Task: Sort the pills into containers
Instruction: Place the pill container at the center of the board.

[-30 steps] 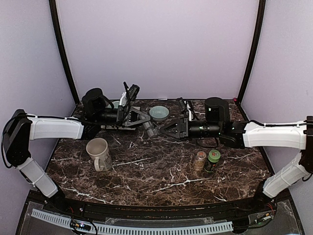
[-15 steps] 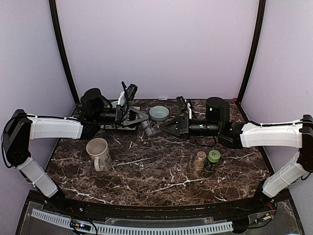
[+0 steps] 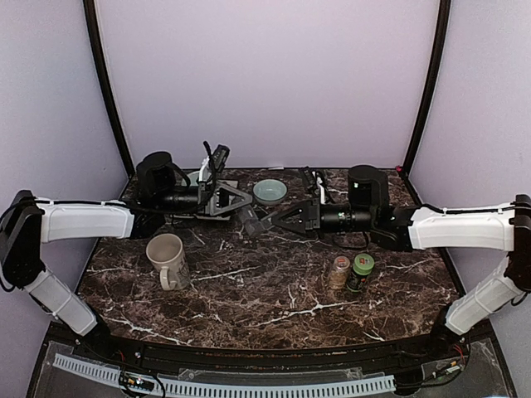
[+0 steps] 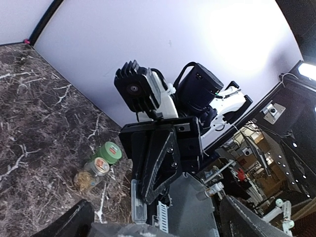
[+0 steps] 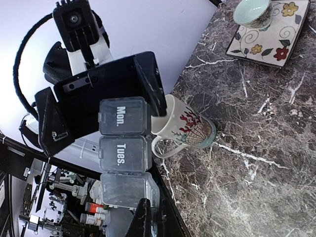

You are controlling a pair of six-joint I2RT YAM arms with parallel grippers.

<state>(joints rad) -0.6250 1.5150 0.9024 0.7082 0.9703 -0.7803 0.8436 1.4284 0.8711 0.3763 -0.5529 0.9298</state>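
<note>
Right pincer [image 3: 265,222] clamps pill organizer [image 5: 123,148], long axis pointing left.

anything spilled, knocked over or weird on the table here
Nothing spilled or tipped: the mug, pill bottles and bowl stand upright. Only the pill organizer is off the table, held in the air by the right gripper.
</note>
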